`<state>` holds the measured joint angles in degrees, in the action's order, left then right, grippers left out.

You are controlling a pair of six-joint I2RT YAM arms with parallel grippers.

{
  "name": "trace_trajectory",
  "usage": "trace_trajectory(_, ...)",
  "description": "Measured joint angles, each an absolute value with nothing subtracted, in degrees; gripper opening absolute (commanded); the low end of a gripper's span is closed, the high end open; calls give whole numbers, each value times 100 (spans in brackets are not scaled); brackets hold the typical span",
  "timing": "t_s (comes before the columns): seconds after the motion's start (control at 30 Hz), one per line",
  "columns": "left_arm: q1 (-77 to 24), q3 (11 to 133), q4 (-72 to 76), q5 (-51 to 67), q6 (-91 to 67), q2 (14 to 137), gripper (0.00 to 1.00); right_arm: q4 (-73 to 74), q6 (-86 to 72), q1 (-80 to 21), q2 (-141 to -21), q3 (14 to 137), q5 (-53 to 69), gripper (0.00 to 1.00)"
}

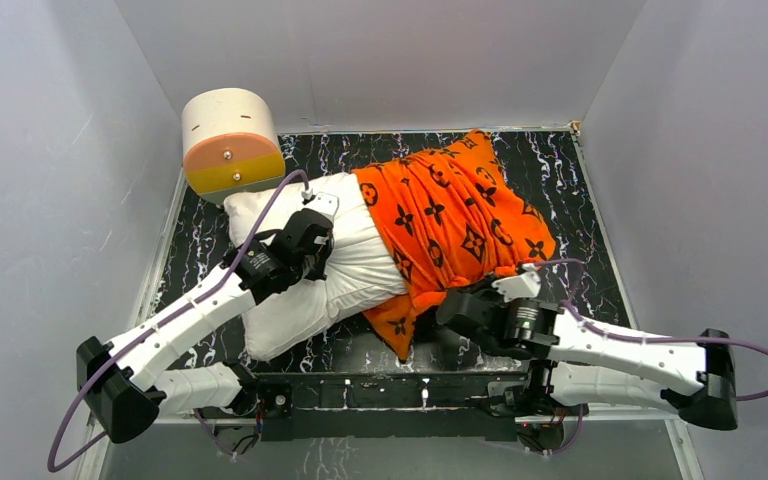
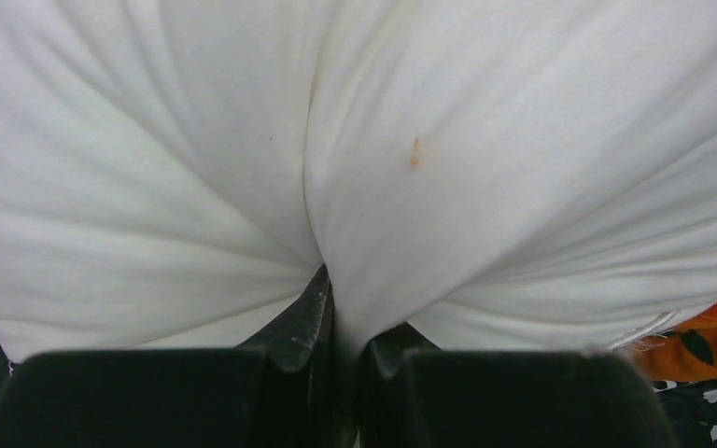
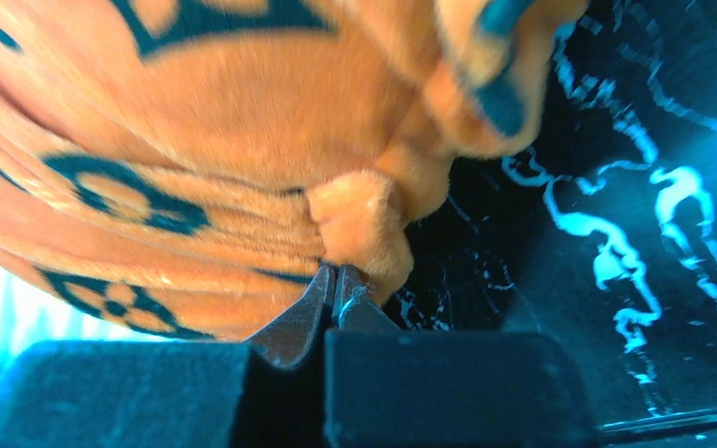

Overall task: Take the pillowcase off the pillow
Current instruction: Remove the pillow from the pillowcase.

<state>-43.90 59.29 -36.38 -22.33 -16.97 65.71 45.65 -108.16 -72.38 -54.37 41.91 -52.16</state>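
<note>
surface: black marbled table (image 1: 550,170) | on it: white pillow (image 1: 370,270) half inside orange pillowcase (image 1: 450,220); cream-and-orange cylinder (image 1: 230,140)

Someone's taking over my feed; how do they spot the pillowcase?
Find the black marbled floor between the white walls. A white pillow lies across it, and the pillowcase covers its right end. It is the only bright orange plush, printed with black motifs.

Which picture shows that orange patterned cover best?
The top view: nearly the whole pillowcase shows, bunched over one end of the pillow. The right wrist view shows only part of it, with a fold in the right gripper; the left wrist view, an orange sliver.
</note>
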Motion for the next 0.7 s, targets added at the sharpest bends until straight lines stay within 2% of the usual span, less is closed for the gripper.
trace_trajectory(0.2,-4174,5878,-3828,-2397,-1503,6318,0,6136,-10586,-7150,-4246,4539,-6049,0)
trace_trajectory(0.23,-4136,5857,-3870,-2451,-1492,6287,0,6357,-10580,-7140,-4049,4569,-6128,3)
trace_trajectory(0.33,-4051,5802,-3979,-2482,-1433,6156,0,6226,-9828,-7124,-3538,4539,-6149,36)
trace_trajectory(0.43,-4045,5787,-3992,-2379,-1406,6073,0,4947,-8545,-7126,-3140,4327,-5867,60)
trace_trajectory(0.53,-4036,5789,-3992,-2309,-1391,6066,0,3553,-7537,-7126,-3144,3981,-5363,71)
trace_trajectory(0.7,-4029,5789,-3992,-2283,-1393,6066,0,2408,-6834,-7126,-4158,4027,-4600,75)
